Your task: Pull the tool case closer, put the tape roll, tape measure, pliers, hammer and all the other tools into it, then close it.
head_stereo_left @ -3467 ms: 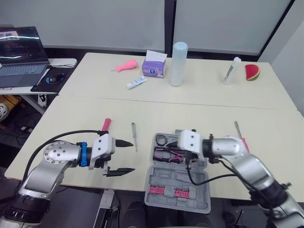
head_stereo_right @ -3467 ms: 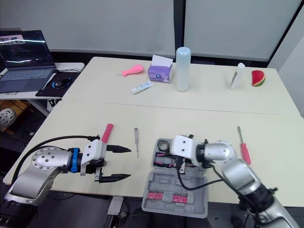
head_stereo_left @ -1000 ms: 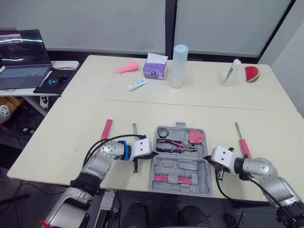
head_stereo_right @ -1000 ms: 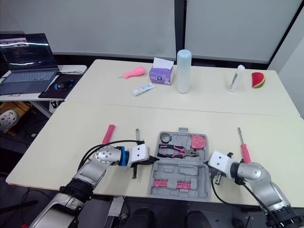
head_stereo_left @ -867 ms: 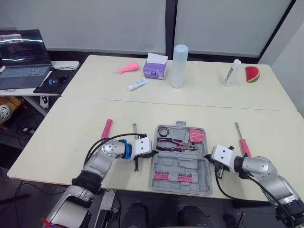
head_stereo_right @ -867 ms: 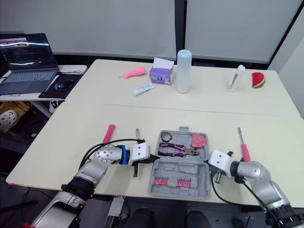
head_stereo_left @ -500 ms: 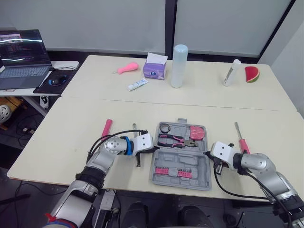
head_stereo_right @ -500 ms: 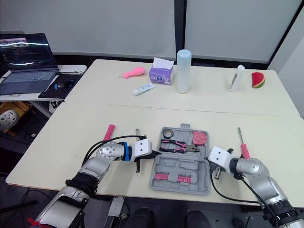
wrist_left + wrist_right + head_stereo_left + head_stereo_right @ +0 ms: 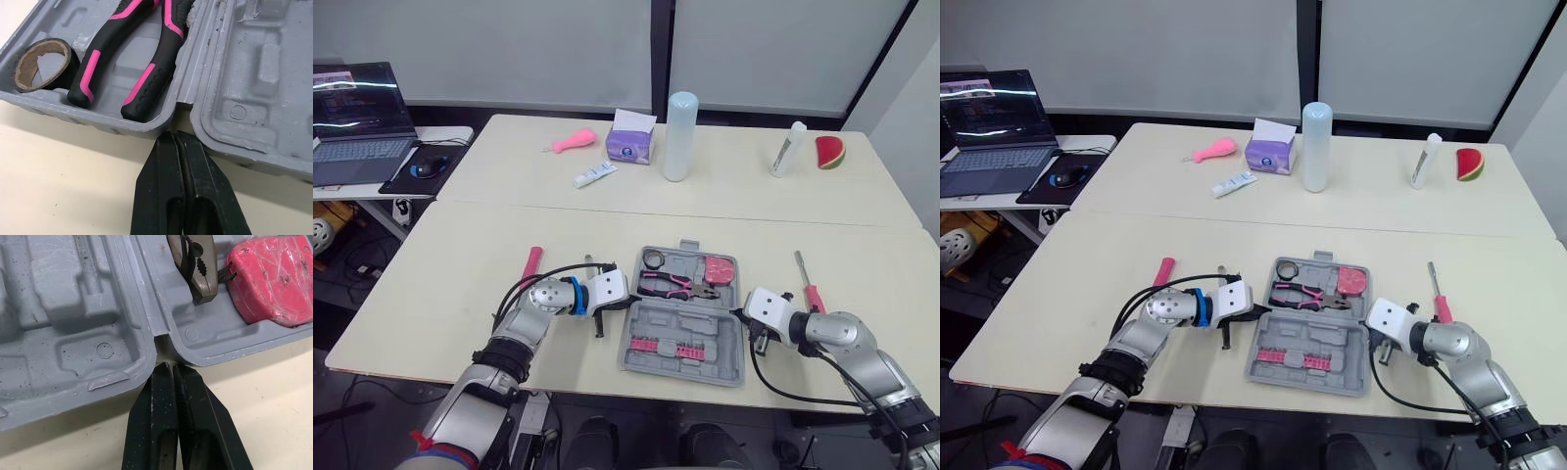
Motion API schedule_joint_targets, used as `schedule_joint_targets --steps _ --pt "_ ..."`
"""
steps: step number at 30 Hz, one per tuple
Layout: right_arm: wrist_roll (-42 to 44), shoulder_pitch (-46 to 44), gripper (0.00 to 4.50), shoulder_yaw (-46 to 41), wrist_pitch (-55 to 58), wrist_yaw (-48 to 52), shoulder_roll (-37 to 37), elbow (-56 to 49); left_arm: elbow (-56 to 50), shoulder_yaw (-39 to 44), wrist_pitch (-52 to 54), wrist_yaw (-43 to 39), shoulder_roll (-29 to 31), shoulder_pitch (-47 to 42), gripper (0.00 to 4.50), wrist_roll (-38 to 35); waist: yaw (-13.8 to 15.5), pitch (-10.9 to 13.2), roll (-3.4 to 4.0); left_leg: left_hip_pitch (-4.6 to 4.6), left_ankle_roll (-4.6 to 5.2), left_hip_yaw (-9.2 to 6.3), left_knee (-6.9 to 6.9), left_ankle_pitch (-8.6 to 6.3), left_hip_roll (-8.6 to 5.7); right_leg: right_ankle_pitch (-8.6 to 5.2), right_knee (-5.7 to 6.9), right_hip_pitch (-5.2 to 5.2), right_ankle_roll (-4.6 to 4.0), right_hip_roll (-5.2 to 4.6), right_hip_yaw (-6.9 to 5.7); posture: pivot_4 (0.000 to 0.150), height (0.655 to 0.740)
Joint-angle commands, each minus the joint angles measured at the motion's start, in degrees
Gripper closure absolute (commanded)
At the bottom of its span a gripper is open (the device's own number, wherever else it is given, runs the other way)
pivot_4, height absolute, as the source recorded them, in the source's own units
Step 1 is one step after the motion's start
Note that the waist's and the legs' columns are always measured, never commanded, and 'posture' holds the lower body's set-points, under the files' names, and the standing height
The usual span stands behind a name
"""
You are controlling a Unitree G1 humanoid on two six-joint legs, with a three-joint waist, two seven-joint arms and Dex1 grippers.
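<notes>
1. In the head views, the grey plastic tool case (image 9: 705,333) lies open on the pale desk (image 9: 460,284). The left gripper (image 9: 628,305) and the right gripper (image 9: 741,315) each sit at one end of its hinge. In its tray are a black tape roll (image 9: 652,258), pink-and-black pliers (image 9: 677,285) and a pink tape measure (image 9: 718,270). A pink-handled screwdriver (image 9: 809,291) lies to its right and a pink-handled tool (image 9: 531,262) well to its left.
2. In the left wrist view, the gripper's fingers are pressed together on nothing, with the tips at the hinge notch near the pliers' handles.
3. In the right wrist view, the fingers are likewise closed and empty, at the opposite notch near the pliers' nose.
4. We judge the case has moved farther away. We should move both ends evenly so it does not swivel, keep the tips low in the notches, and go slowly so nothing jumps out.
5. The desk looks smooth, so the case should slide. A second desk behind carries a purple tissue box (image 9: 630,138) and a tall white bottle (image 9: 679,135). An open laptop (image 9: 352,117) sits at the left.
</notes>
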Motion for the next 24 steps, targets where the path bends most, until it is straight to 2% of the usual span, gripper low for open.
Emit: schedule_joint_targets --steps 1,10,18,22,24 --pt "0.56 -1.3 4.5 0.99 -0.75 0.24 0.92 -1.77 -0.49 -1.42 -0.38 0.07 -0.81 0.75 4.46 0.86 -0.01 0.0 0.0 0.0 0.0 0.0 0.0 0.0 0.0 0.0 0.0 0.0 0.0 0.0 0.0 0.15 0.7161" --pt "1.07 -0.27 4.5 -0.3 3.05 0.1 0.28 -2.99 -1.09 -1.01 0.39 0.36 0.82 1.55 4.46 1.16 -0.02 0.0 0.0 0.0 0.0 0.0 0.0 0.0 0.0 0.0 0.0 0.0 0.0 0.0 0.0 0.15 0.7161" --pt "2.21 1.97 4.5 -5.44 5.49 -3.01 -1.68 -3.12 -3.19 0.04 1.76 0.36 3.45 2.79 4.46 0.45 0.0 0.0 0.0 -0.01 0.0 0.0 -0.02 0.0 0.0 0.0 -0.01 -0.01 0.0 0.0 0.01 0.15 0.7161" --pt "3.36 3.57 4.5 -8.32 5.11 -5.43 -1.23 -4.5 -3.6 1.98 1.0 0.05 4.83 2.83 4.46 -1.69 -0.18 0.01 -0.01 -0.01 0.01 0.01 -0.04 -0.01 0.02 0.0 -0.01 -0.02 0.0 0.01 0.03 0.15 0.7161" --pt "4.96 5.55 4.5 -10.89 3.86 -6.18 -1.21 -7.07 -6.53 4.92 2.47 -2.75 6.23 3.55 4.46 -6.57 -0.2 0.02 -0.01 -0.01 0.01 0.01 -0.05 -0.01 0.03 0.0 -0.01 -0.03 0.0 0.02 0.03 0.15 0.7161"
